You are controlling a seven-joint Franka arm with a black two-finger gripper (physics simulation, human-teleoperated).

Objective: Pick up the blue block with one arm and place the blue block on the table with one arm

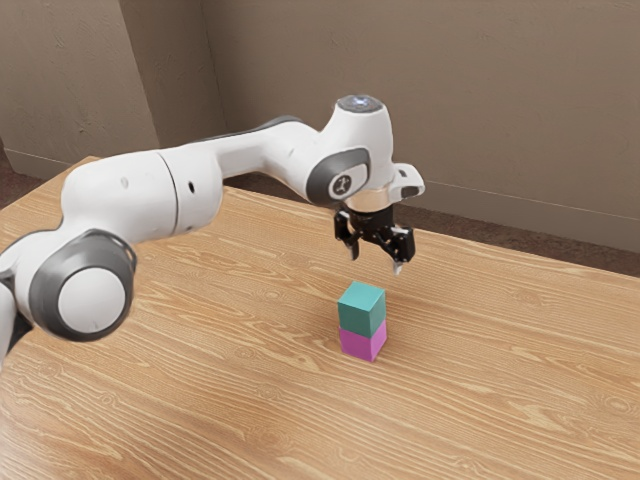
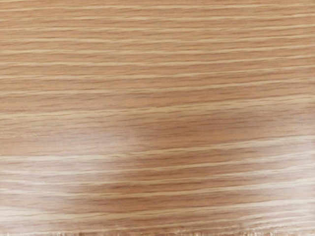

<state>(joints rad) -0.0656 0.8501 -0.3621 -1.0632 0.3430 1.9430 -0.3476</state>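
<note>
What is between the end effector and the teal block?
In the exterior view, the stretch from the end effector to the teal block looks bare.

White arm point(image 1: 140, 195) comes in from 9 o'clock, elbow bent, black gripper point(image 1: 375, 263) pointing down. Its fingers point(image 1: 352, 249) are spread apart. Teal block point(image 1: 362, 308) sits on pink block point(image 1: 362, 346), upright two-high stack on the wood table point(image 1: 200, 400). Faces near flush, sides roughly lined up. Gripper is at 12 o'clock from the stack, with a gap between. Depth's hard to read from this angle, so can't say if it's directly above. Table corner at 10 o'clock, brown wall point(image 1: 450, 100) across 12, pale baseboard point(image 1: 500, 205) along its foot.
</note>
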